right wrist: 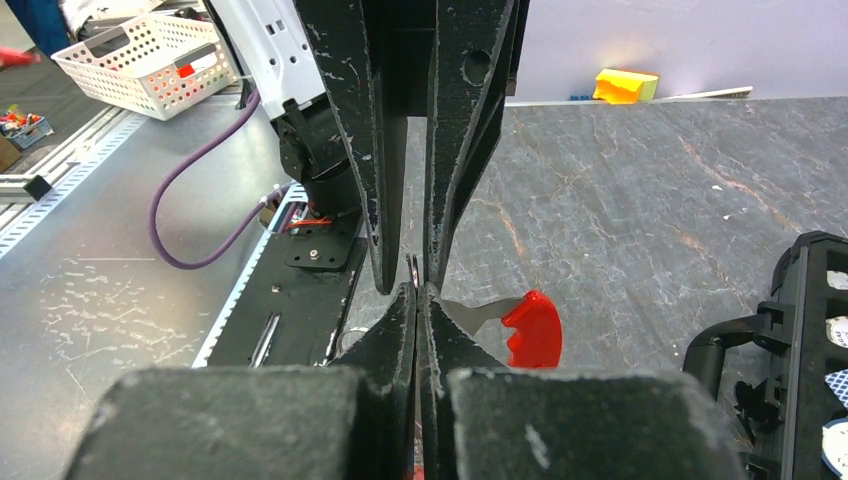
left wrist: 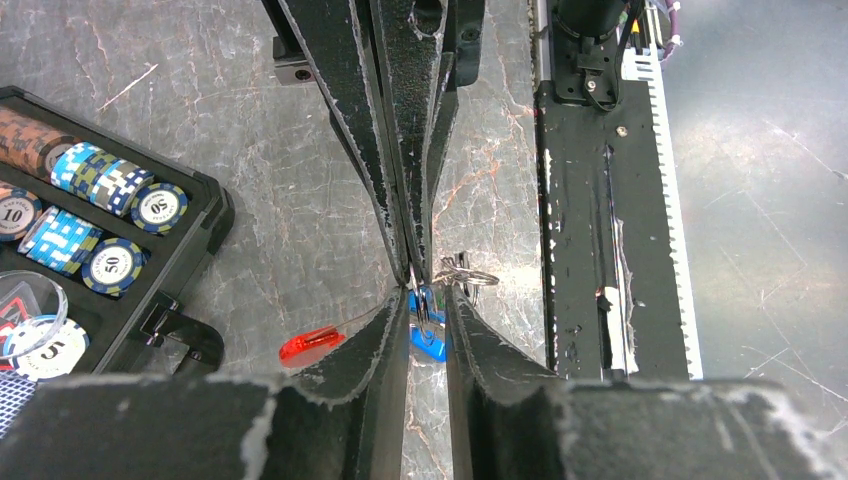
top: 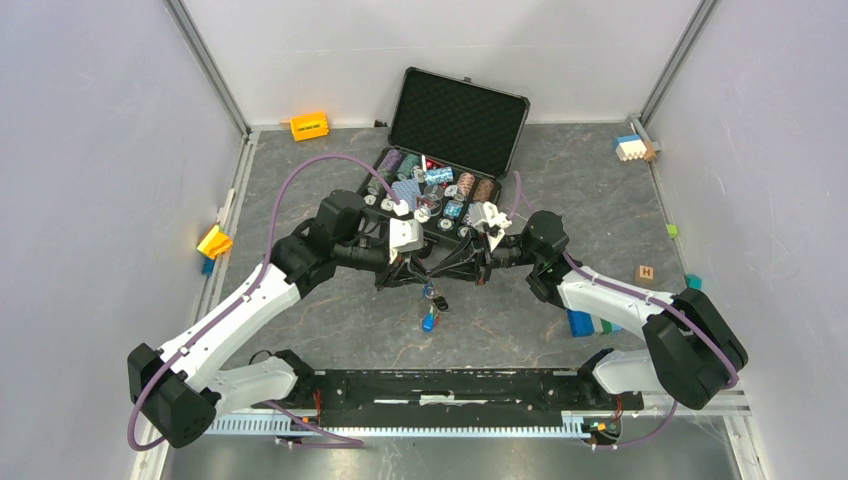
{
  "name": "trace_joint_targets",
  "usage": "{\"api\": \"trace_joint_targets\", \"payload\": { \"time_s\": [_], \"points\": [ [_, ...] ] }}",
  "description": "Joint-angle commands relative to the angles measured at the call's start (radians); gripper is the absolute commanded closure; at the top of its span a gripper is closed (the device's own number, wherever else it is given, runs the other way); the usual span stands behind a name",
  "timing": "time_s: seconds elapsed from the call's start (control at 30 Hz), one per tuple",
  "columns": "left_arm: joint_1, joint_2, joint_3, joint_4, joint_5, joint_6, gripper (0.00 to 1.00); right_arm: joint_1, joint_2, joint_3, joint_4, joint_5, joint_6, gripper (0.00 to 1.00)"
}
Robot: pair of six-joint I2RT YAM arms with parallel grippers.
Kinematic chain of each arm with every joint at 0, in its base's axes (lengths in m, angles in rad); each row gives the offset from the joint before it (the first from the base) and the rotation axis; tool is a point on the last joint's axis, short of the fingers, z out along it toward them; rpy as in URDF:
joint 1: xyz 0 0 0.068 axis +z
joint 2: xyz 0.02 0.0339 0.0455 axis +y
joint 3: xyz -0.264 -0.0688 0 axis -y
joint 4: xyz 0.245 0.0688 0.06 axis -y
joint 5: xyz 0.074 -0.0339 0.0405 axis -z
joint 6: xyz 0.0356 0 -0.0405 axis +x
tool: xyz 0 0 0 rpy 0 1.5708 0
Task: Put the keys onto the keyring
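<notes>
Both grippers meet tip to tip above the middle of the table. My right gripper (right wrist: 420, 288) is shut, with the keyring's thin metal ring (left wrist: 466, 276) at its tips. A red-capped key (right wrist: 531, 328) sticks out sideways beside its fingers. My left gripper (left wrist: 428, 297) faces it with a narrow gap between its jaws and clamps nothing. A blue-capped key (left wrist: 431, 342) hangs below the ring and shows through that gap. From above, the left gripper (top: 424, 275) and right gripper (top: 443, 274) hide the ring, and the blue key (top: 428, 322) dangles under them.
An open black case (top: 457, 118) of poker chips (left wrist: 112, 265) stands just behind the grippers. Toy blocks lie around: orange (top: 309, 126), yellow (top: 214, 241), blue (top: 580, 322), and a wooden letter cube (top: 645, 272). The black base rail (top: 440, 385) runs along the near edge.
</notes>
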Motion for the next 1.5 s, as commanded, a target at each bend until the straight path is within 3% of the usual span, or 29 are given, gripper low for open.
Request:
{"api": "trace_joint_targets", "payload": {
  "time_s": [0.0,0.6,1.1,1.27,1.47],
  "points": [
    [-0.004,-0.022,-0.002,0.011,-0.006,-0.004,0.73,-0.007,-0.019,0.024,0.076,0.01,0.022,1.0],
    [-0.005,-0.003,-0.005,0.019,-0.002,-0.011,0.82,-0.013,-0.015,0.02,0.105,0.007,0.047,1.0],
    [-0.004,0.014,0.013,0.029,0.022,-0.027,0.97,-0.013,-0.009,0.018,0.101,0.009,0.041,1.0],
    [-0.004,0.001,0.018,0.039,0.005,-0.066,0.98,-0.013,-0.009,0.026,0.051,0.012,-0.007,1.0],
    [-0.005,0.014,0.092,-0.12,-0.058,0.016,0.98,-0.013,-0.025,0.066,-0.137,0.019,-0.164,0.78]
  ]
}}
